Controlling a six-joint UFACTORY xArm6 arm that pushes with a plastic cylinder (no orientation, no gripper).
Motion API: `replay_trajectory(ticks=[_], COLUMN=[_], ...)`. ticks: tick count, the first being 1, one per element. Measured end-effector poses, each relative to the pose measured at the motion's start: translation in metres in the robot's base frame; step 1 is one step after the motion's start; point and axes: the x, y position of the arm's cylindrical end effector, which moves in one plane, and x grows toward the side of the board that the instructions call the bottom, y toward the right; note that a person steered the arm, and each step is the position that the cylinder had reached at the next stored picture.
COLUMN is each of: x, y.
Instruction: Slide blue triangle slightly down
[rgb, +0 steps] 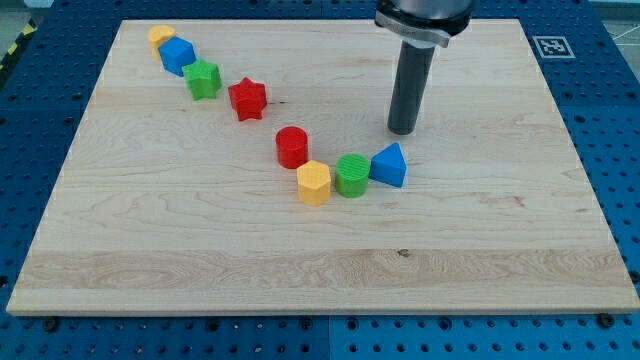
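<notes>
The blue triangle (389, 165) lies on the wooden board (480, 240) right of centre. It touches a green cylinder (352, 175) on its left. My tip (403, 131) stands just above the blue triangle in the view, slightly to its right, with a small gap between them. The dark rod rises from there to the view's top edge.
A yellow hexagon (314, 182) and a red cylinder (292, 147) continue the row to the left. A red star (247, 98), a green block (203, 78), a blue block (177, 54) and a yellow block (161, 36) run toward the top left corner.
</notes>
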Motion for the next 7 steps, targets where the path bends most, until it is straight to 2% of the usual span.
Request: replay_trajectory(ticks=[1, 2, 3, 5, 7], x=[0.043, 0.056, 0.056, 0.082, 0.073], y=[-0.005, -0.005, -0.005, -0.006, -0.018])
